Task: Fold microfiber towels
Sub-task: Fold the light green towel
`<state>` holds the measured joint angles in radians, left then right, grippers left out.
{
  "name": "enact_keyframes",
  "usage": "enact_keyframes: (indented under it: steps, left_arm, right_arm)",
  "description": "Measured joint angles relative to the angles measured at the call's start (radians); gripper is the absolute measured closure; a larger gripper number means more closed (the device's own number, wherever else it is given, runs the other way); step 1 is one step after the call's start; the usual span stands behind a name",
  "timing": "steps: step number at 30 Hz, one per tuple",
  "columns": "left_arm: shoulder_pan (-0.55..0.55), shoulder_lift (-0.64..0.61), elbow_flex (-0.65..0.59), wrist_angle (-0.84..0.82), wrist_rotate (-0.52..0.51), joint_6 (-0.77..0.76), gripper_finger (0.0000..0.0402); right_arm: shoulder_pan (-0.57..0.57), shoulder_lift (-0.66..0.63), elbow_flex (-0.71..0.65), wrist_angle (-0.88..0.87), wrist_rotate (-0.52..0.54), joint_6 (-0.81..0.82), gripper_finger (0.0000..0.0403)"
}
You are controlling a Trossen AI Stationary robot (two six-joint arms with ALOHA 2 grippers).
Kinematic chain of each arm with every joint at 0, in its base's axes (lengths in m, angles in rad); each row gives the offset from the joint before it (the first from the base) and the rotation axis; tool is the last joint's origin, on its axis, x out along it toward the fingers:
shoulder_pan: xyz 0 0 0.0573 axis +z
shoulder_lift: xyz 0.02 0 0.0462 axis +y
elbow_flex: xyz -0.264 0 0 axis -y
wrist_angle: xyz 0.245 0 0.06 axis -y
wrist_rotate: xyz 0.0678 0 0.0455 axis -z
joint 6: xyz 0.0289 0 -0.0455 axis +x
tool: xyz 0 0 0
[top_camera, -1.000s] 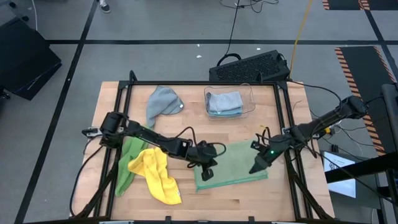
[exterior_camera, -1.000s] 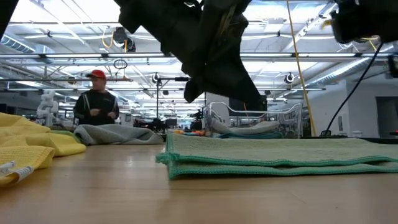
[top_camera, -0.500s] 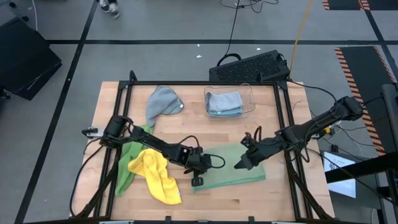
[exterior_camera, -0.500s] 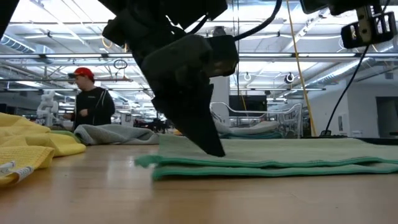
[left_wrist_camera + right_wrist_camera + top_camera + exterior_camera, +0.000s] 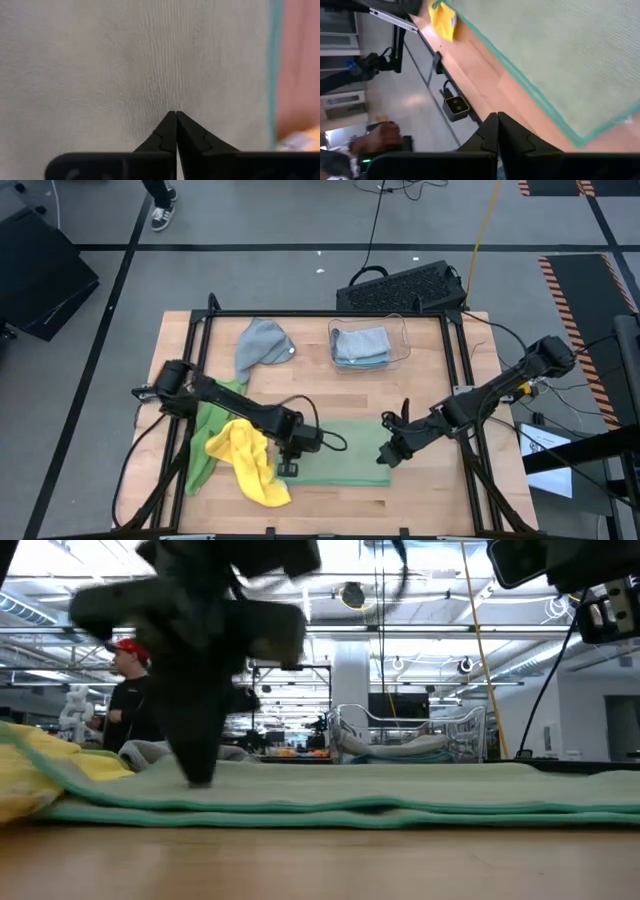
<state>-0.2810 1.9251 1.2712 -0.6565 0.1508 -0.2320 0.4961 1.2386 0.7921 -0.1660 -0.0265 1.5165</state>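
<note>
My left gripper (image 5: 287,468) has its fingers pressed tight together with nothing between them, tips down on the left end of the sage green towel (image 5: 340,453); the left wrist view shows the closed tips (image 5: 176,116) against the pale green weave and a teal hem at one side, a detail the overhead picture cannot give me. My right gripper (image 5: 386,459) is likewise pinched shut and empty, held well above the right end of that same towel; its wrist view looks past the closed fingers (image 5: 497,120) to the towel's bound corner, bare wood of the table (image 5: 485,75) and a scrap of yellow beyond. From above I see the sage green towel lying flat as a long folded rectangle near the front edge of the table (image 5: 420,500), and the yellow towel (image 5: 246,460) bunched just beside its left end, touching it, over a bright green towel (image 5: 205,442). Behind the sage towel a grey towel (image 5: 260,344) lies crumpled to the left, and a clear bin (image 5: 369,343) holds folded grey and light blue cloth. Only the low view shows the sage towel's stacked layers edge-on (image 5: 400,802), plus a person in a red cap (image 5: 127,705) in the room behind
</note>
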Motion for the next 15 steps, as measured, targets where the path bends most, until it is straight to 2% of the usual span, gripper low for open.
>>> enact_keyframes:
  steps: [6, 10, 15]
  left_arm:
    - [0.013, -0.173, 0.007, -0.023, -0.18, -0.044, 0.0379]
    - [0.042, -0.24, 0.01, -0.03, -0.207, -0.093, 0.0354]
    - [0.088, -0.248, 0.008, -0.168, -0.233, -0.211, 0.0317]
  right_arm:
    - [-0.033, 0.004, 0.0, -0.003, 0.001, -0.04, 0.0401]
    - [-0.048, 0.004, 0.0, -0.003, 0.0, -0.065, 0.0401]
    - [-0.059, -0.002, 0.0, -0.013, -0.016, -0.105, 0.0401]
